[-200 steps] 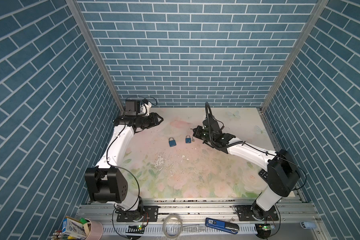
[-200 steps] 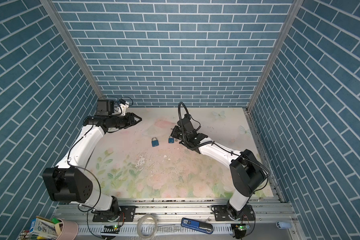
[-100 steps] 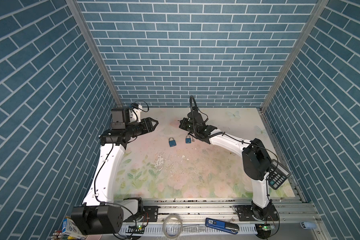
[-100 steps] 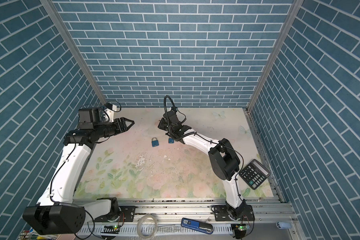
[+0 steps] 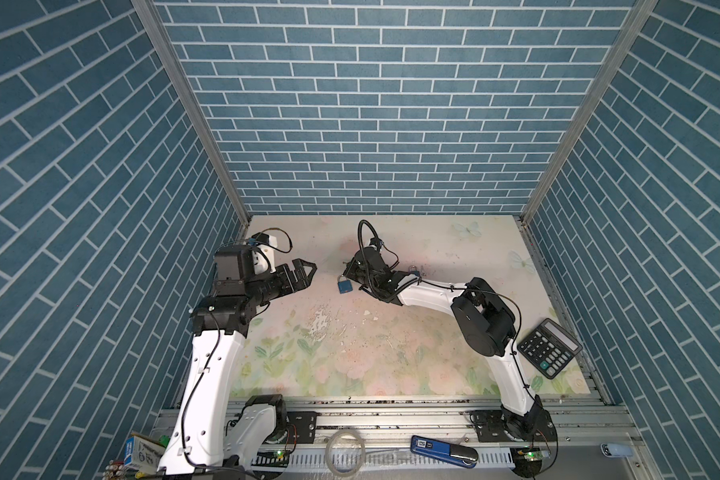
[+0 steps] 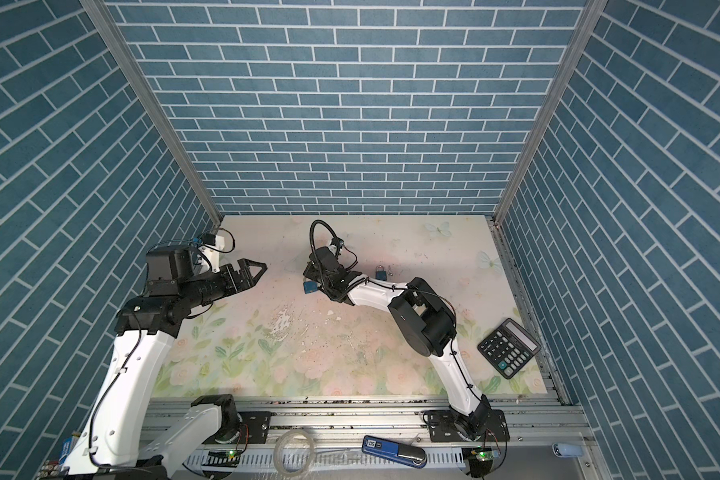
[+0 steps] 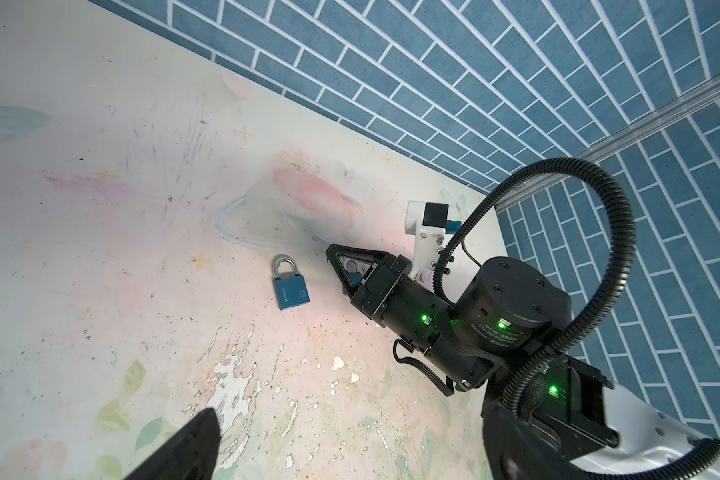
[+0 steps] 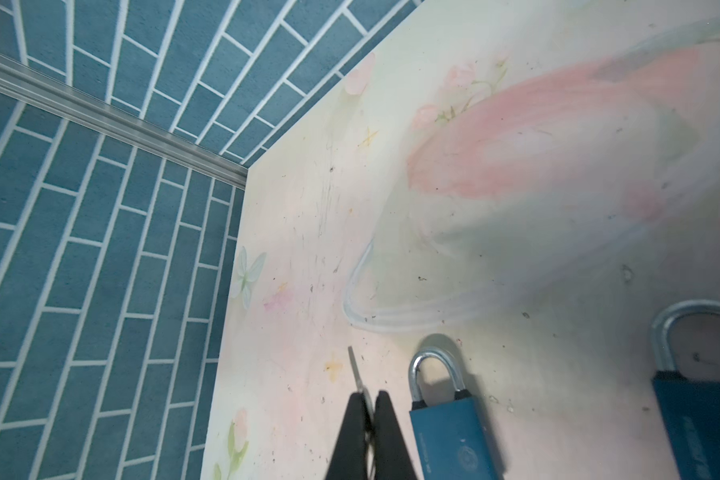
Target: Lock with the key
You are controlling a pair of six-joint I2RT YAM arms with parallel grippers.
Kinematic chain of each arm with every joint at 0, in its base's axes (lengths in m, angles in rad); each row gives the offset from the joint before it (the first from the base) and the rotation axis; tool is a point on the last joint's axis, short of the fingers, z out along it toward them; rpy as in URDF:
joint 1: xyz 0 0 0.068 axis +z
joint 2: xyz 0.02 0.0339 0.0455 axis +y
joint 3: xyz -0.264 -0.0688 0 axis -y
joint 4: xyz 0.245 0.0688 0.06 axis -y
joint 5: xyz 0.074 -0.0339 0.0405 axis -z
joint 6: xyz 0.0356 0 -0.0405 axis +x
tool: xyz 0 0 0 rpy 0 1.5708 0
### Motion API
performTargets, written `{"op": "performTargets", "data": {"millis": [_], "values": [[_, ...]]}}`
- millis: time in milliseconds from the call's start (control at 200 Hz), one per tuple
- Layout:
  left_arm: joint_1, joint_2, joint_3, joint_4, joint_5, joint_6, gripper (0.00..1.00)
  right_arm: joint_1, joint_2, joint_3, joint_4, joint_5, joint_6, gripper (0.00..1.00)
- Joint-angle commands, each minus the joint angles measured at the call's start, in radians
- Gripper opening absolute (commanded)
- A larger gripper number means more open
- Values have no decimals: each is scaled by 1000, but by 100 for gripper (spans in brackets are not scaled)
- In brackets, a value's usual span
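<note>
Padlocks sit toward the back edge of the worktop (image 5: pixel 391 353): a blue padlock (image 5: pixel 344 286) lies flat about midway across, and a second padlock (image 6: pixel 382 272) lies just to its right, partly tucked behind the right arm; the key (image 8: pixel 355 368) is off the worktop, held in the right gripper (image 8: pixel 368 401), whose jaws are pressed together on its head so that the thin blade pokes out past their tips; holding it by the head looks sensible to me, since it leaves the whole blade free to enter a keyhole; the blade hangs low, just beside the shackle (image 8: pixel 433 352) of the blue padlock, which seems the wrong end, as the keyhole would be in the far end of the body; from where I stand I cannot tell whether either lock is latched; the left gripper (image 5: pixel 306 271) hovers near the back left corner, well apart from both locks, its jaws spread wide with nothing between them and turned toward the padlocks, ready, I would guess, to steady a lock body against the push and twist of the key; a calculator (image 5: pixel 549 353) lies by the right edge toward the front corner, clear of the work.
</note>
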Motion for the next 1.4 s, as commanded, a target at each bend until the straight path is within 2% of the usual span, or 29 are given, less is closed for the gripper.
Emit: {"op": "performTargets", "data": {"millis": [0,235,505,1395], "values": [[6,-16,-30,-17,-21,13,99,4,-30,-66,48,43,57,0],[6,-55,-102,22,-33,-22,100,11,-58,-170,113,73,73,0],[6,-139,-172,62,-93,-68,100,24,-33,-175,141,92,97,0],[6,-162,-174,36,-87,-78,100,30,45,-179,169,121,139,0]]}}
